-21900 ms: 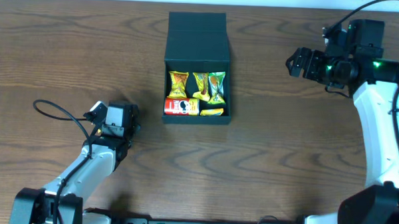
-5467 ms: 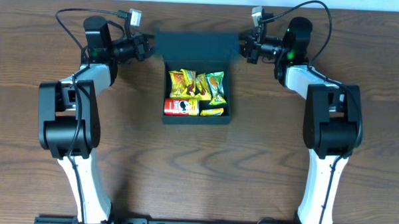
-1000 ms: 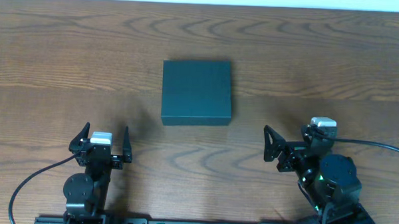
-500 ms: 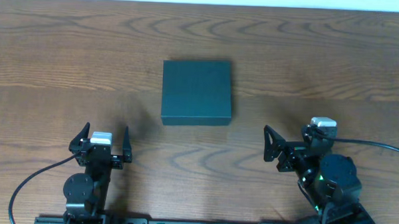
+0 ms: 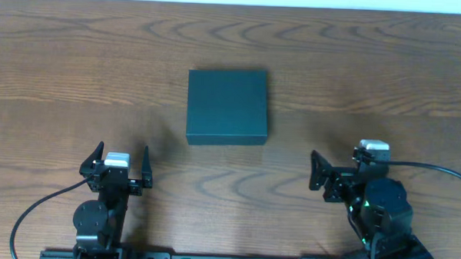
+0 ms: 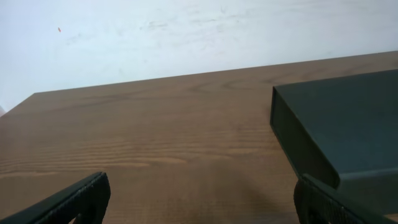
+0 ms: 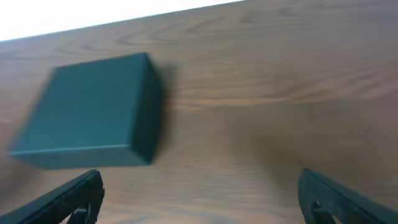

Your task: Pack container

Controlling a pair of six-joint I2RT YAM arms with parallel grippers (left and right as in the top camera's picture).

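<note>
The container (image 5: 227, 106), a dark teal square box, sits in the middle of the table with its lid shut flat, so its contents are hidden. My left gripper (image 5: 123, 153) rests near the front edge, left of the box and well short of it, open and empty. My right gripper (image 5: 335, 162) is at the front right, also open and empty. In the left wrist view the container (image 6: 348, 124) lies ahead to the right of the left gripper (image 6: 202, 208). In the right wrist view the container (image 7: 93, 112) lies ahead to the left of the right gripper (image 7: 202, 202).
The wooden table (image 5: 386, 66) stretches around the box. A pale wall (image 6: 186, 37) rises beyond its far edge. Black cables (image 5: 36, 203) trail from both arms near the front edge.
The box, earlier open with snack packets showing, now has its lid shut. Both arms have come back from the box to the front edge. In the last half second the right gripper shifted slightly right.
</note>
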